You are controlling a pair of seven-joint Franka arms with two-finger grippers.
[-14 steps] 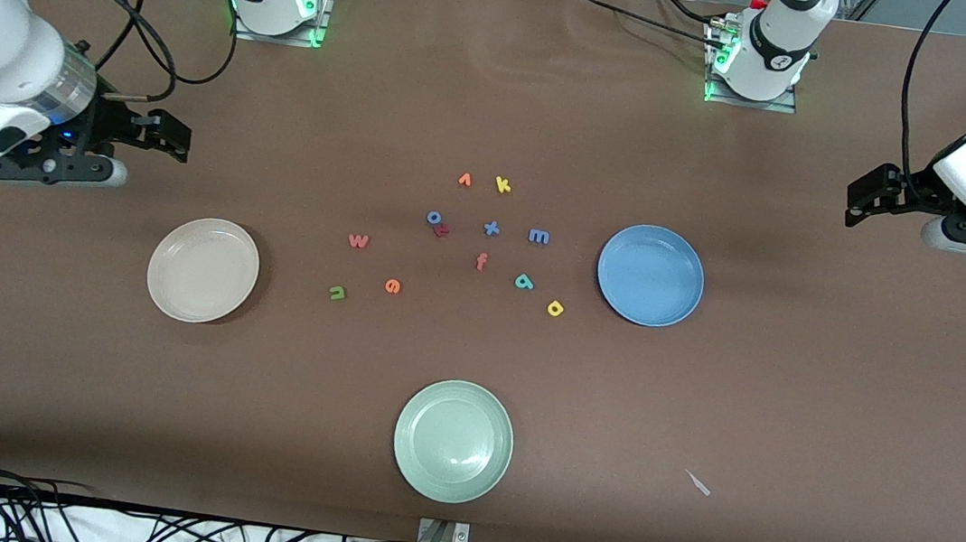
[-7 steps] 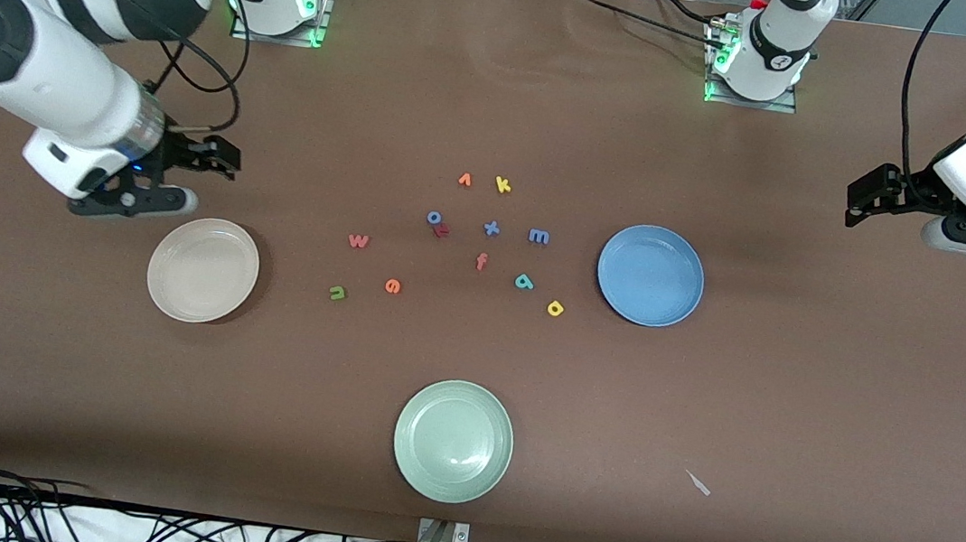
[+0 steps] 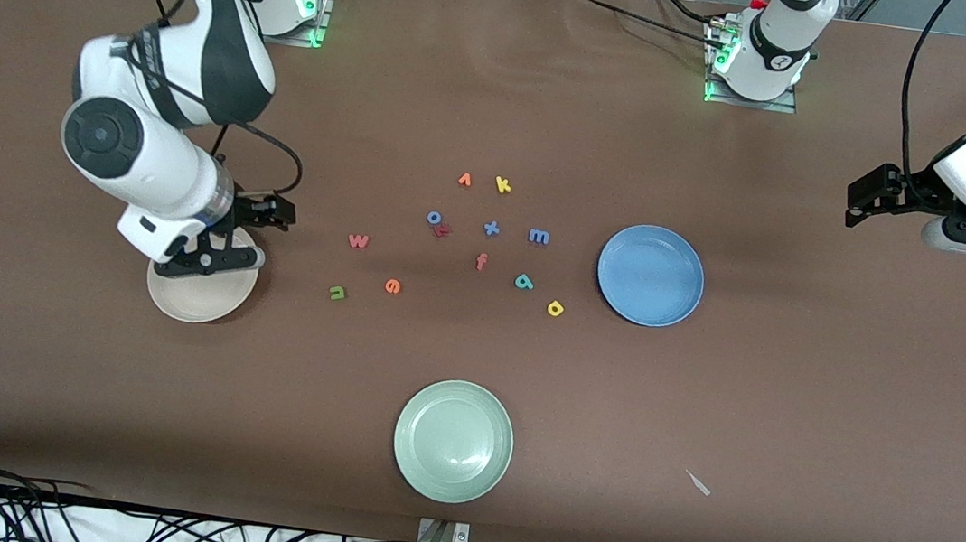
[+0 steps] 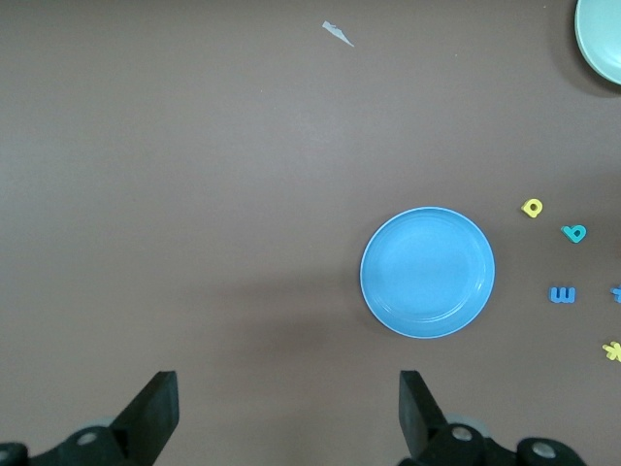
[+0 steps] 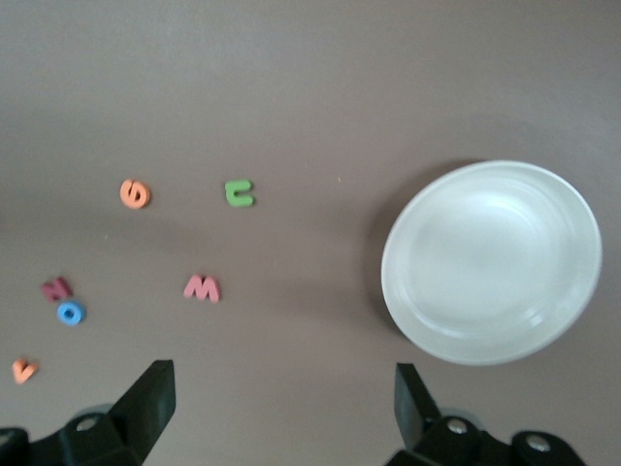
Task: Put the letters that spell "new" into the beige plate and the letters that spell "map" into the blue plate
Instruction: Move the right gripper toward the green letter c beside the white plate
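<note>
Nearest the front camera, the pale green plate (image 3: 453,440) is sitting unused, with a small pale scrap (image 3: 698,484) lying toward the left arm's end of the table. Farther in, the beige plate (image 3: 202,298) is lying toward the right arm's end, its farther rim hidden under the right gripper (image 3: 273,215), which is hanging over that plate's edge with its jaws standing wide apart and nothing between them. The green "n" (image 3: 337,293), orange "e" (image 3: 392,286) and pinkish-red "w" (image 3: 358,240) are lying loose on the table between the beige plate and the middle cluster, none yet in a plate; they are lying toward the table's middle from the right jaws, so the right arm is by far the nearer one, and the "w" looks closest to it. The yellow "p" (image 3: 555,308), teal "a" (image 3: 524,281) and blue "m" (image 3: 539,236) are lying just beside the empty blue plate (image 3: 651,275). The left gripper (image 3: 865,194) is waiting over bare table at the left arm's end, jaws apart and empty. The red letter touching the blue "o" (image 3: 434,217) is too small to read.
</note>
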